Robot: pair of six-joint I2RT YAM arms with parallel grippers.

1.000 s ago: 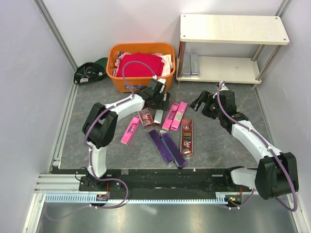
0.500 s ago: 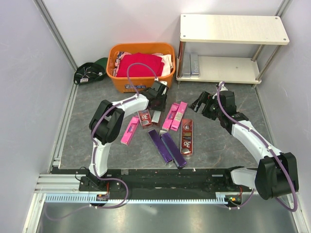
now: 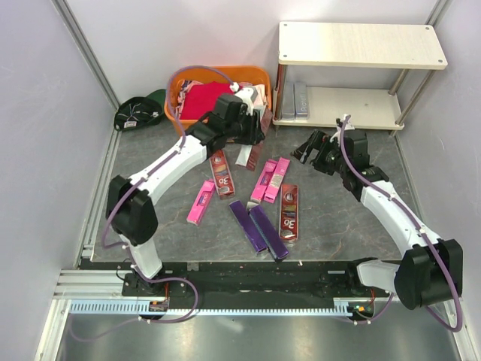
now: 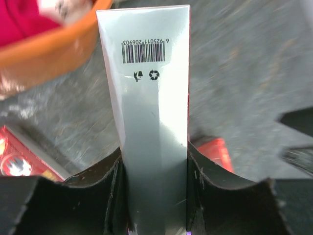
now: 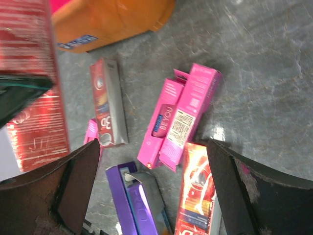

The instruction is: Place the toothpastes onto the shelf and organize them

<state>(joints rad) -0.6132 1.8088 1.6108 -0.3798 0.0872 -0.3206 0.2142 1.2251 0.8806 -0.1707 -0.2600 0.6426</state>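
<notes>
My left gripper (image 3: 249,135) (image 4: 154,161) is shut on a silver-sided toothpaste box (image 3: 252,154) (image 4: 151,112), held above the floor by the orange basket; its red face (image 5: 32,83) shows in the right wrist view. Other toothpastes lie on the grey floor: a dark red one (image 3: 222,173) (image 5: 108,103), a single pink one (image 3: 201,201), a pink pair (image 3: 270,180) (image 5: 188,117), two purple ones (image 3: 258,229) (image 5: 137,205) and a red one (image 3: 289,212) (image 5: 198,196). Two silver-grey boxes (image 3: 294,99) lie on the shelf's lower board (image 3: 349,107). My right gripper (image 3: 310,156) (image 5: 152,147) hovers open, empty, right of the pink pair.
The orange basket (image 3: 255,74) (image 5: 107,22) with a red cloth (image 3: 201,100) stands left of the shelf, partly behind my left arm. A black and green bundle (image 3: 139,111) lies at the far left. The shelf's top board (image 3: 361,45) is bare.
My left gripper has shut on the silver-sided box, lifted it off the floor and carried it back toward the basket. The right arm has barely shifted.
</notes>
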